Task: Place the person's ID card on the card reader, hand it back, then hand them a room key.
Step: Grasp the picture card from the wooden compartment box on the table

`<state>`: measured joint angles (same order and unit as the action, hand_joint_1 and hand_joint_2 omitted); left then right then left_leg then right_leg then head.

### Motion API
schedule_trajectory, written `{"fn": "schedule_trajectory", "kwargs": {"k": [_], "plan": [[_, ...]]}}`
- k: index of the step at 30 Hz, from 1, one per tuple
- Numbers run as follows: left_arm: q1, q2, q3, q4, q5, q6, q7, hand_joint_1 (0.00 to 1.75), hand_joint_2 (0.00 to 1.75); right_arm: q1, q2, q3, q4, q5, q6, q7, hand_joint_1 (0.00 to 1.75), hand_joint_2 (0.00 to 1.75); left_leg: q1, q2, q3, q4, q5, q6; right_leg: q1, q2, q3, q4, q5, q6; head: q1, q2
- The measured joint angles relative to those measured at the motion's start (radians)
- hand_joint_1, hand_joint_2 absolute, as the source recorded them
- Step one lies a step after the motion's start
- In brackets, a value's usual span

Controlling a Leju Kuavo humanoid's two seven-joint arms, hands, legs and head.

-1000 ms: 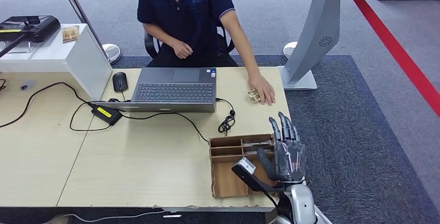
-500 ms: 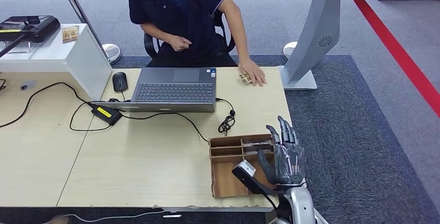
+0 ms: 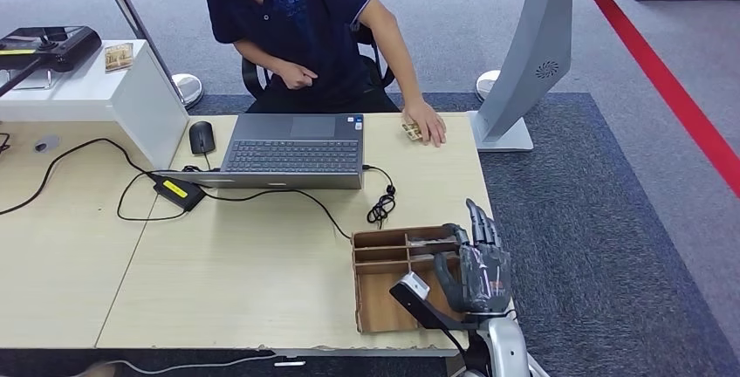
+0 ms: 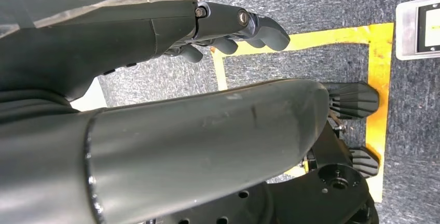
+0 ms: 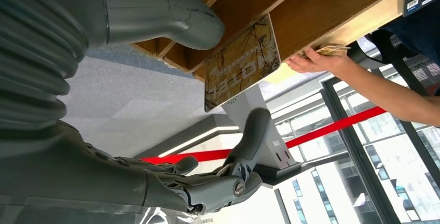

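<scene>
Right hand [image 3: 478,259], fingers spread and empty, hovers over tray [image 3: 377,298] at lower right; left hand [image 4: 228,27] empty, fingers loosely extended.

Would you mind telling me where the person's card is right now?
In the head view, the card lies under the person's hand on the table's far right corner, between the laptop and the white kiosk base.
</scene>
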<state>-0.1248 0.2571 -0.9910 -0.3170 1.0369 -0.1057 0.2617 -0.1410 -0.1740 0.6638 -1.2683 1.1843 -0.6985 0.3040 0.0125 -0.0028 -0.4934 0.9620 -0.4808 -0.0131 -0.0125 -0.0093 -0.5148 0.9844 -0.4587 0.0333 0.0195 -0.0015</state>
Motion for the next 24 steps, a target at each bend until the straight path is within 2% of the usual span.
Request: {"fn": "schedule_trajectory", "kwargs": {"k": [6, 24], "plan": [[0.0, 0.0, 0.0, 0.0, -0.001, 0.0, 0.0, 0.0, 0.0, 0.0, 0.0, 0.0, 0.003, 0.0, 0.0, -0.008, 0.74, 1.75, 0.0, 0.0, 0.0, 0.0, 0.0, 0.0, 0.0, 0.0, 0.0, 0.0, 0.0, 0.0, 0.0, 0.0], [0.0, 0.0, 0.001, 0.0, -0.006, -0.001, 0.0, 0.0, 0.0, -0.001, 0.007, 0.0, 0.01, 0.0, 0.0, -0.033, 0.69, 1.75, 0.0, 0.0, 0.0, 0.0, 0.0, 0.0, 0.0, 0.0, 0.0, 0.0, 0.0, 0.0, 0.0, 0.0]]}}
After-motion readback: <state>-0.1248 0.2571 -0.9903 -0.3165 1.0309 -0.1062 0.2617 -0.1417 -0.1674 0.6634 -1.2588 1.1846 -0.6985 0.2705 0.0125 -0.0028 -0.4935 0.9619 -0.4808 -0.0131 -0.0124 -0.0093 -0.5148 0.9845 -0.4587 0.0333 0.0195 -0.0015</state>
